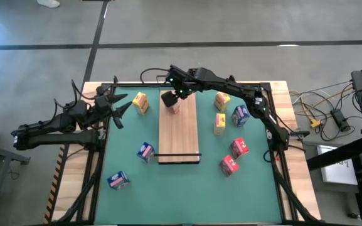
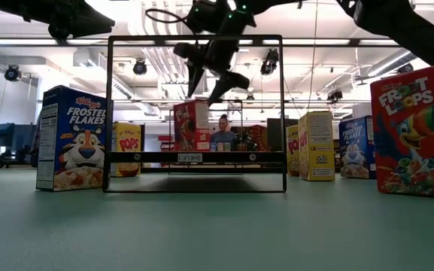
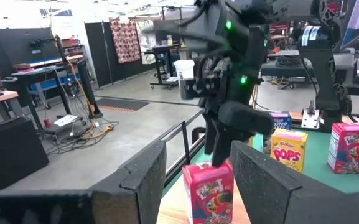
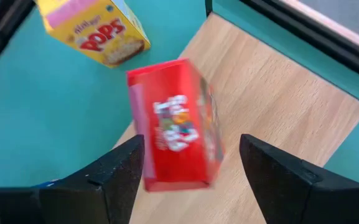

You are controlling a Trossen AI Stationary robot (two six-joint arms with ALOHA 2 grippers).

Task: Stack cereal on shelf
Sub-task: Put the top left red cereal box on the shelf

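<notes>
A red cereal box stands upright on its bottom on the far end of the light-wood shelf. It also shows in the right wrist view and the low view. My right gripper hangs open just above it, and its fingers stand on either side with a gap to the box. My left gripper is open and empty at the mat's far left, near a yellow box.
On the green mat, right of the shelf, lie two yellow boxes, a blue box and two red boxes. Two blue boxes lie near left. The shelf's black wire frame rises at its ends.
</notes>
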